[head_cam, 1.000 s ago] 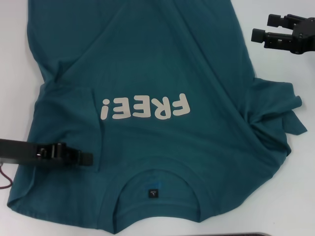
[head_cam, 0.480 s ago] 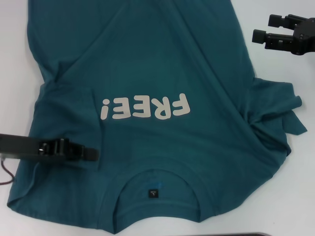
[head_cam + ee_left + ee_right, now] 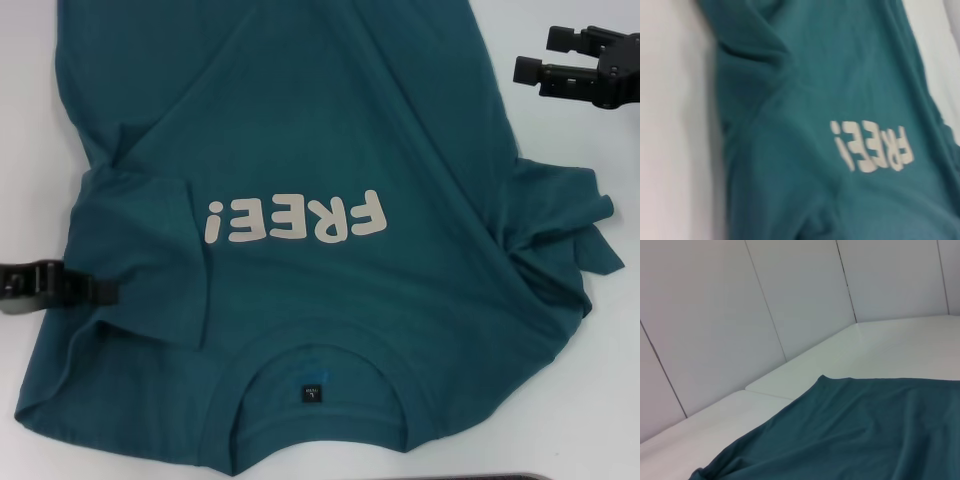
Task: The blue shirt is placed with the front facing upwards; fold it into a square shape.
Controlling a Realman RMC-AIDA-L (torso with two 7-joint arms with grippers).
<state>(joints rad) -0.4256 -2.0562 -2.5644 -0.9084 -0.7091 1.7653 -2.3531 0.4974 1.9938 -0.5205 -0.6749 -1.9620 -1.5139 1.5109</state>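
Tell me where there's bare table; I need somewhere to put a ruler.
Bare table lies right of the shirt, below the right gripper. A narrower strip runs along the shirt's left edge, above the left gripper. The middle is all shirt.

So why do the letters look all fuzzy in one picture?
The left wrist view is smeared, so the shirt and its FREE! letters have soft edges. The head view shows the same letters crisp, and the right wrist view is sharp too.
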